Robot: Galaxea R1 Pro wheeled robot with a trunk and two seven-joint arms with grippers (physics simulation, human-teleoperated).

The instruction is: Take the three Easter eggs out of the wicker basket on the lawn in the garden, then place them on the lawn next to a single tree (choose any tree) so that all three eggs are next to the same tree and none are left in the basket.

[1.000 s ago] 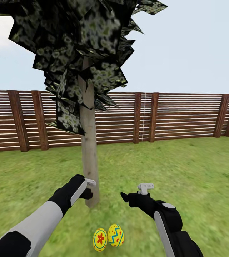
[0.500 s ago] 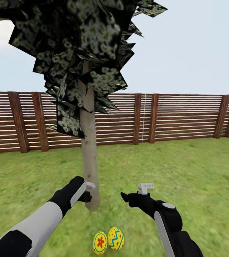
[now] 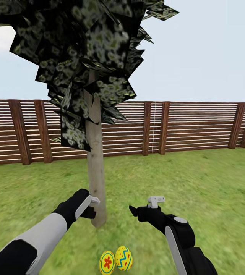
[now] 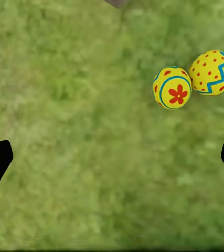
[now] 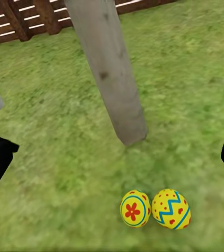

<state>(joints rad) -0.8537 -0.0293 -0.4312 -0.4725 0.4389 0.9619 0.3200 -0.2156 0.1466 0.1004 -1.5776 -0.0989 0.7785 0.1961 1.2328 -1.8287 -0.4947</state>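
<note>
Flower egg (image 3: 107, 262) and zigzag egg (image 3: 124, 258) touching on lawn (image 3: 198, 183) near tree (image 3: 96, 183) base. Left gripper (image 4: 112, 157) and right gripper (image 5: 112, 157) spread wide, empty.

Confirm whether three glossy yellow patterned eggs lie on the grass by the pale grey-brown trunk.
No: the right wrist view has two, the yellow red-flower egg and the yellow blue-zigzag egg, below the pale grey-brown trunk.
</note>
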